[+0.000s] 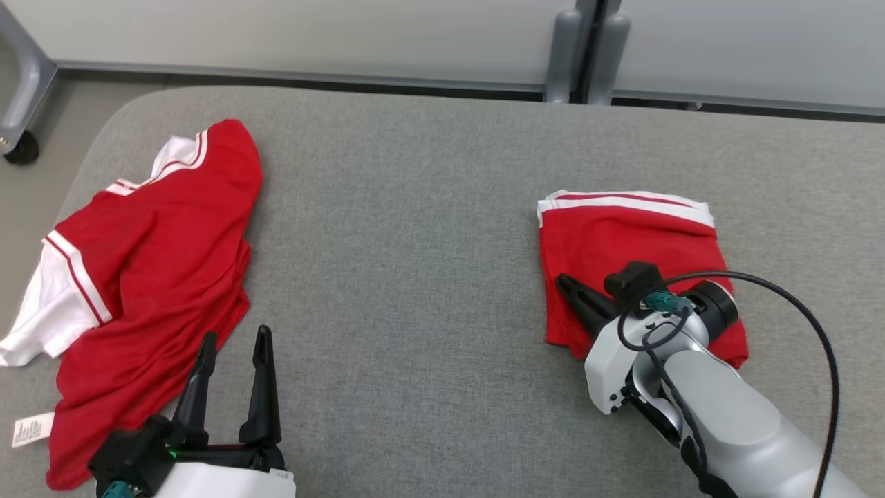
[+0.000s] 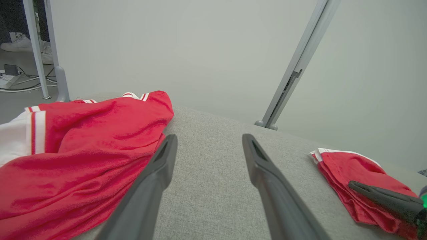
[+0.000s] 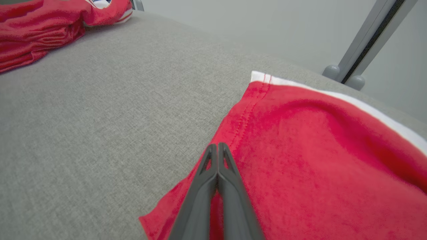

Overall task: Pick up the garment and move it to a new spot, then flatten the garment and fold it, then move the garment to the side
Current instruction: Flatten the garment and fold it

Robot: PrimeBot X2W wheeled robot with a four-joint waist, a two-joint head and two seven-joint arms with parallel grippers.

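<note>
Right gripper (image 1: 561, 281) jaws were pressed together, with the tips low over the left edge of the folded shirt (image 1: 622, 235), right of centre in the head view. The right wrist view showed no cloth between the fingers, so I read it as shut on nothing. Couldn't tell if the tips touched the fabric or hung just above it. Left gripper (image 1: 235, 335) jaws were spread wide and holding nothing. It was at the lower left of the head view, fingers pointing up-frame over bare grey top (image 1: 415, 242), just beside the right hem of the loose shirt (image 1: 152, 263). Contact there wasn't clear either. The folded shirt was a compact red rectangle, white striped band along its far edge and layers stacked squarely. It sat well apart from the loose one, with open grey top between them. My read: pick, flatten and fold were done for that piece, and it already sat off to the right side. What was left for it was at most a final nudge or the arm pulling clear. The loose shirt filled the left of the frame, crumpled, with a white sleeve spilling toward the left edge and its label (image 1: 32, 430) showing at the lower left. Nothing had been done on it yet. If it was next, the whole cycle was outstanding, and the open left gripper was well placed to start.
</note>
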